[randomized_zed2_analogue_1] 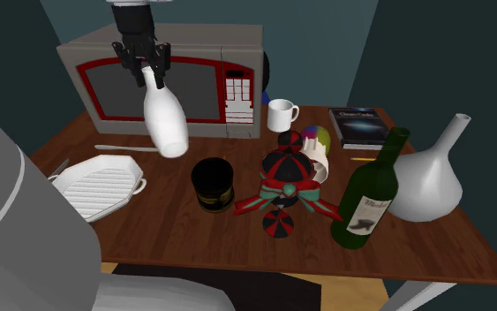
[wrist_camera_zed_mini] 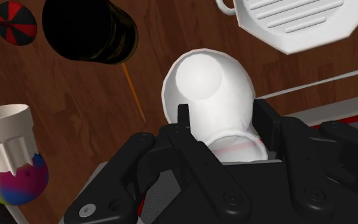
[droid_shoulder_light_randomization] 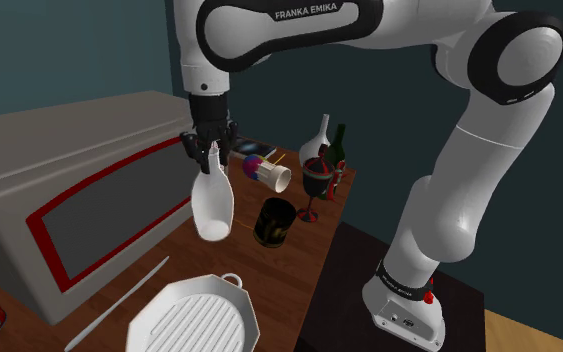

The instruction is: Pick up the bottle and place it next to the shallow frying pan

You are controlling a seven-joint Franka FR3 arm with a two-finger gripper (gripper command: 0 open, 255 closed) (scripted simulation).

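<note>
The gripper (wrist_camera_zed_mini: 225, 121) hides the neck of the white bottle (wrist_camera_zed_mini: 208, 83); an edge crops the ribbed pan (wrist_camera_zed_mini: 298, 22)

You have a wooden table (randomized_zed2_analogue_1: 171, 237) with a grey, red-trimmed microwave (randomized_zed2_analogue_1: 207, 84) along its back in the second exterior view. Just beside the microwave's keypad you see a white mug (randomized_zed2_analogue_1: 282, 115). Further to that view's right lies a dark book (randomized_zed2_analogue_1: 358, 125), with a yellow pencil (randomized_zed2_analogue_1: 361, 158) near it. Toward the front a black cup (randomized_zed2_analogue_1: 212, 184) stands upright, and beside it is a dark goblet (randomized_zed2_analogue_1: 288, 181) tied with a red-and-green bow. Behind the goblet, a white toothed holder (wrist_camera_zed_mini: 6, 137) carries a many-coloured ball (randomized_zed2_analogue_1: 315, 140). At the right, a green wine bottle (randomized_zed2_analogue_1: 372, 190) stands before a white flask-shaped vase (randomized_zed2_analogue_1: 432, 177). A thin white rod (randomized_zed2_analogue_1: 105, 147) lies in front of the microwave.
</note>
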